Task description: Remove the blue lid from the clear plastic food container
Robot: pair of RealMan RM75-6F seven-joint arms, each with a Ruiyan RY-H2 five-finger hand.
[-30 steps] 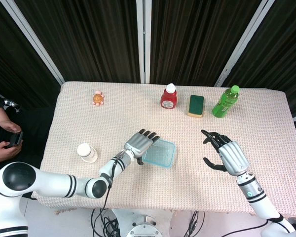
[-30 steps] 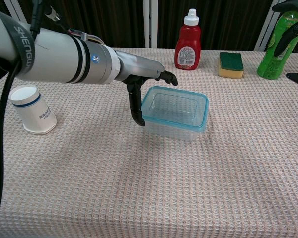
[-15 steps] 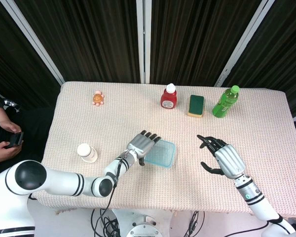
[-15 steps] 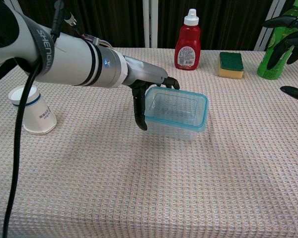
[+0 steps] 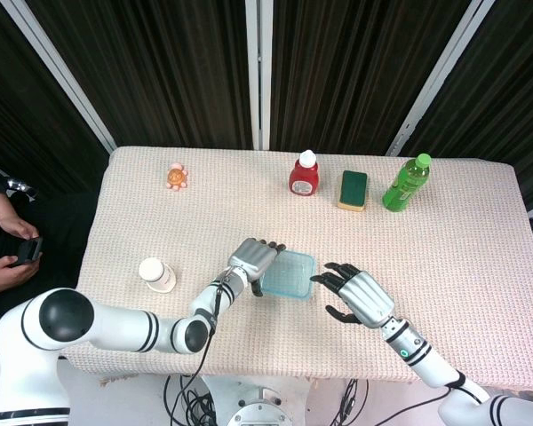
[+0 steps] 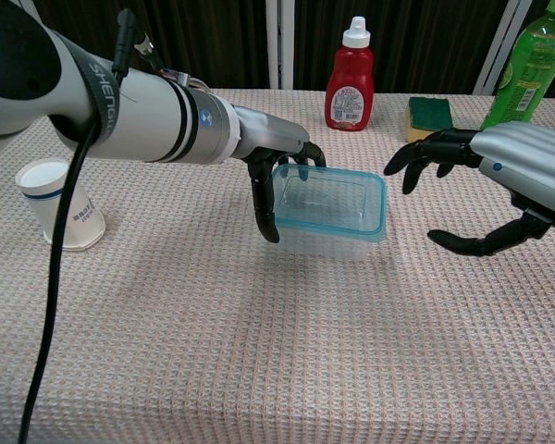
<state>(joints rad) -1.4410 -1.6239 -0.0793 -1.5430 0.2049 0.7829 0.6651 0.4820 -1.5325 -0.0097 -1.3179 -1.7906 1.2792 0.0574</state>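
Near the surface's front edge, the left hand [image 6: 276, 176] steadied the clear container [image 6: 330, 209], blue lid [image 5: 286, 273] on, while the empty right hand [image 6: 499, 180] hovered spread beside it; a weak brace might let the container slide.

Robot lab, black curtains [image 5: 169, 71], cloth-covered table [image 5: 480, 257], seated onlooker [image 5: 4, 240] with phone

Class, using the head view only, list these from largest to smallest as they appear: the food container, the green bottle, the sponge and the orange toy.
1. Food container
2. Green bottle
3. Sponge
4. Orange toy

The container lies nearer the camera, which may enlarge it.
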